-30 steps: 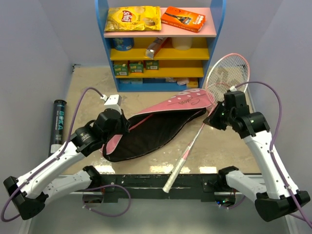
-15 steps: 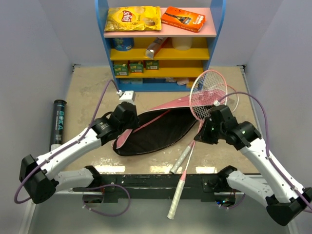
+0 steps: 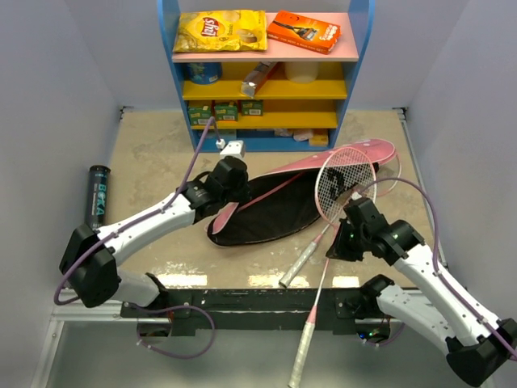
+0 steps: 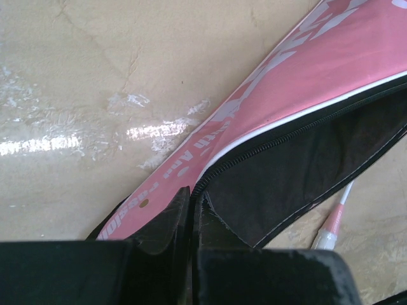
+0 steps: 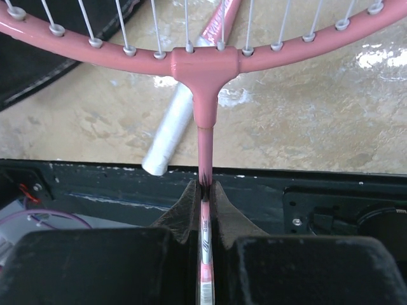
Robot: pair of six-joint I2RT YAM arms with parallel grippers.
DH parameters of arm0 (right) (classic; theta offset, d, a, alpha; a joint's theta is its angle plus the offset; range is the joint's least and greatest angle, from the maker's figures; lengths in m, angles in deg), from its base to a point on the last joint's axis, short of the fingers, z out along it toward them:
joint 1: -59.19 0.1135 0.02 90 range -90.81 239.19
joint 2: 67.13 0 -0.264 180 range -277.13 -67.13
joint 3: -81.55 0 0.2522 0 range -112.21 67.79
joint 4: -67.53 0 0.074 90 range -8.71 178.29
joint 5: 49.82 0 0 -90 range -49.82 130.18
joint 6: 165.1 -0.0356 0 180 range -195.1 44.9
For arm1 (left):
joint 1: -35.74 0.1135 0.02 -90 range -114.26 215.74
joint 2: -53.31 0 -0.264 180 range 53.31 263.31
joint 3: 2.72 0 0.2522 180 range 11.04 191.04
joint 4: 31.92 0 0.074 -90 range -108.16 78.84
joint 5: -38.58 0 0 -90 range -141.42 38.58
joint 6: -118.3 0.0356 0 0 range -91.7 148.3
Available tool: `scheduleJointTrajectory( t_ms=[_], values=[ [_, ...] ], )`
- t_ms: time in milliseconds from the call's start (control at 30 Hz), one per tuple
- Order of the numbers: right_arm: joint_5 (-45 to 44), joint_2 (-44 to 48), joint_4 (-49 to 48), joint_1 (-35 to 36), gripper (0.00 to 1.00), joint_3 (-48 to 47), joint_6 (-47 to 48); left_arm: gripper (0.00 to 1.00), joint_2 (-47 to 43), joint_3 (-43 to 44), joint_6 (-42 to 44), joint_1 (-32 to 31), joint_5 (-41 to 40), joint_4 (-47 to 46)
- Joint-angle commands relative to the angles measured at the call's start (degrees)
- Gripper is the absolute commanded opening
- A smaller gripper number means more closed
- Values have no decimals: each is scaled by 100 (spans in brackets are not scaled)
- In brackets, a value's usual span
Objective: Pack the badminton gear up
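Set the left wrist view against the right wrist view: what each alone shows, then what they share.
Left wrist only: the left hand pinching the pink bag at its rim, lettering showing. Right wrist only: the right hand clamped on the held racket, its strings, the black rail. Both: the other racket on the table, and the bag's dark lining.

Left arm (image 3: 153,222) is stretched way out, from the near-left corner up toward the middle of the table. Left gripper (image 4: 191,198) has its fingers squeezed together on the edge of the pink bag (image 4: 331,82). Right arm (image 3: 436,279) angles in from the near right, elbow low. Right gripper (image 5: 204,190) is clamped tight on a racket (image 5: 205,95) shaft.
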Motion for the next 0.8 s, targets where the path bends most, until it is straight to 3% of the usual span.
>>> scheduleJointTrajectory(
  t_ms=[0,267,767],
  values=[
    [178,107,-209,75,0,249,-14,0,211,410,3,30,3,-520],
    [249,-33,-437,233,0,540,-22,0,546,753,117,30,-68,-581],
    [-199,-991,-1157,1710,0,611,-910,0,1266,1404,346,30,-15,-581]
  ],
)
